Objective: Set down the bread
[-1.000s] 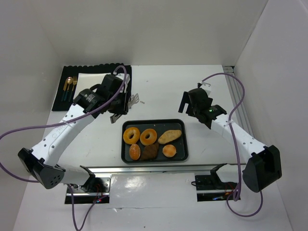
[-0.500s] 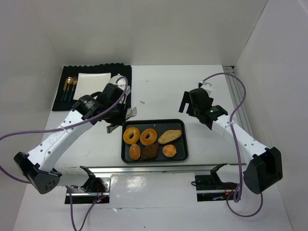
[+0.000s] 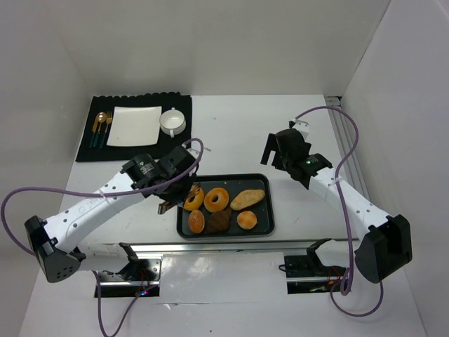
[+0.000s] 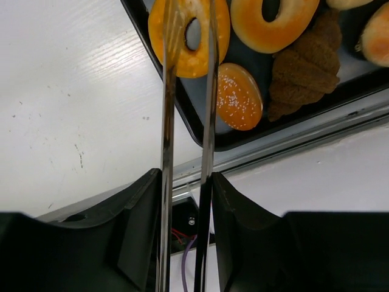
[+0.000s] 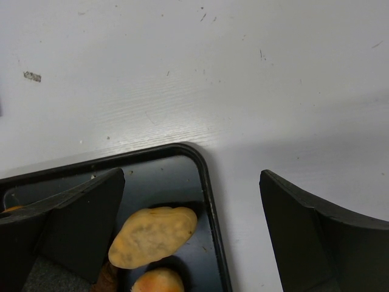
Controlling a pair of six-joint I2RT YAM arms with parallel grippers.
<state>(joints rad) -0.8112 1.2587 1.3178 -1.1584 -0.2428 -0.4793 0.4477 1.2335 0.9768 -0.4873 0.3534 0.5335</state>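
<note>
Nothing looks placed yet, so the job appears to be at its opening step. On the white, faintly scuffed table, all six breads lie in the black tray at 6 o'clock. The white square plate sits bare on the black mat at 10 o'clock and is the likely destination. The left gripper is closed most of the way on a pair of tongs, its black fingers pressing the two thin arms close together. The tong tips hang over the ring doughnut in the tray's 10 o'clock corner, one on each side of its hole; I cannot tell whether they pinch it. By my reading, the grip, the lift, the carry toward 10 o'clock and the release all remain. The right gripper stands wide apart and holds nothing, above the tray's 1 o'clock corner. The tray is a shallow, rigid, matte rectangle with rounded corners and a raised rim. The plate is flat and glossy. The doughnut is smooth and golden orange, with a twin doughnut at its 3 o'clock. Beyond that lies a pale oblong loaf. Nearer are a dark, ridged, croissant-like piece and a small round bun speckled with seeds or sugar. The tongs are slim, flat polished steel, which is probably slippery on a glazed crust.
</note>
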